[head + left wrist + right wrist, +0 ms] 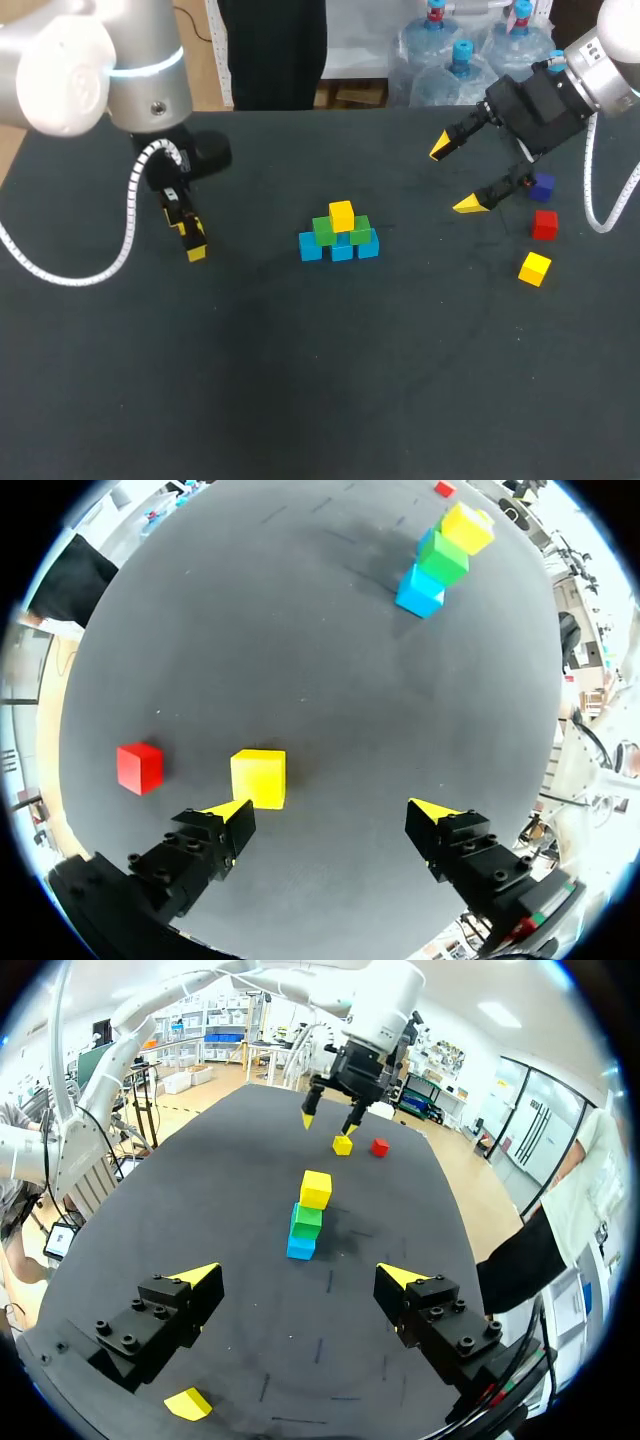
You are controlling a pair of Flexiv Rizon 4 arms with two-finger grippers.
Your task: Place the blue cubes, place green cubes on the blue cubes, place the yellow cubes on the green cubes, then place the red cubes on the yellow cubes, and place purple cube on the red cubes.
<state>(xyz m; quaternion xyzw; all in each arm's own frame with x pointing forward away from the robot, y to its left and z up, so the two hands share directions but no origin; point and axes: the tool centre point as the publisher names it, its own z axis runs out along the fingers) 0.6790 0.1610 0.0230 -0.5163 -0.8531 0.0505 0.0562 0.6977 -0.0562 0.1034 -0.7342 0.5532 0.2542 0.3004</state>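
Beside the loose yellow cube (258, 778), the left tool (330, 808) gapes wide and empty; the right tool (297, 1272) likewise.

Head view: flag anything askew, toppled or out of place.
Nothing stands out. The stack stands upright, yellow on green on blue; the loose yellow cube, red cube and purple cube sit apart on the table.

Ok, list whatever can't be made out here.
Purple cube: head view, partly behind an end effector; absent from both wrist views.
Blue cubes: any back row hidden by the green cubes; wrist views see the stack end-on.
Yellow piece, right wrist view: too distorted to identify.
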